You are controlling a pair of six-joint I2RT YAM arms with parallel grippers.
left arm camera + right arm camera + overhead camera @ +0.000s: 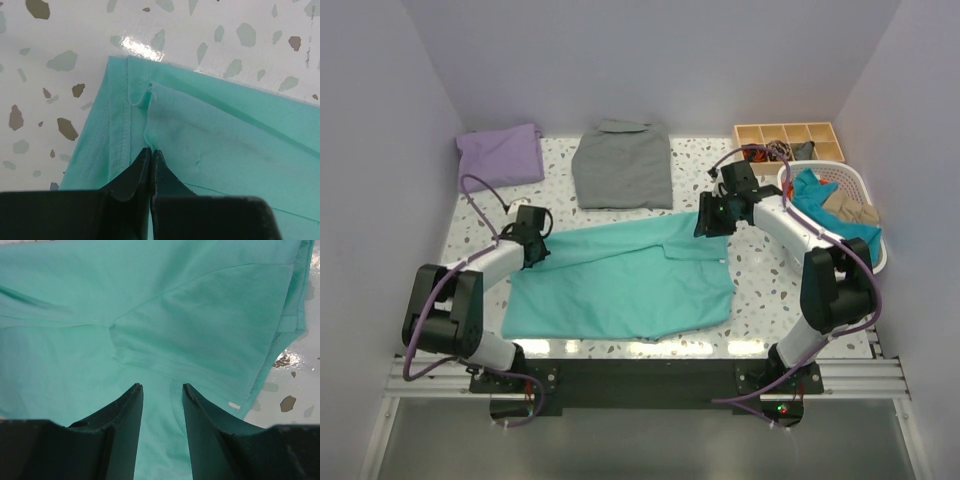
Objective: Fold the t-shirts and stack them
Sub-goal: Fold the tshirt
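**Turquoise cloth pinched in my left, my right open above a sleeve**

Turquoise and matte, the turquoise shirt (620, 280) lies spread across the middle of the speckled terrazzo table (760, 290). It is mostly flat and roughly rectangular, with soft creases and one layer folded over along its far edge. My left gripper (151, 152) is at the shirt's far left corner. Its two dark fingers are pressed together with no gap, and a thin ridge of fabric puckers up from their tips. Beside them runs a double-stitched hem with a loose thread curling off it.

My right gripper (161, 387) is at the far right corner, jaws apart with a clear gap between them. Under them I see a short sleeve of fine woven cloth with a stitched hem, and a small white tab (233, 405) at its edge. I cannot tell whether these fingertips touch the cloth.

Behind the shirt lies the grey shirt (623, 165), folded into a neat rectangle. The lavender shirt (500, 155) is in the far left corner, loosely folded and softly rumpled. On the far right stands a wooden tray (788, 140) divided into compartments. Just beside it is a white slatted basket (865, 215) holding a teal cloth (810, 190) and a tan cloth (850, 210).
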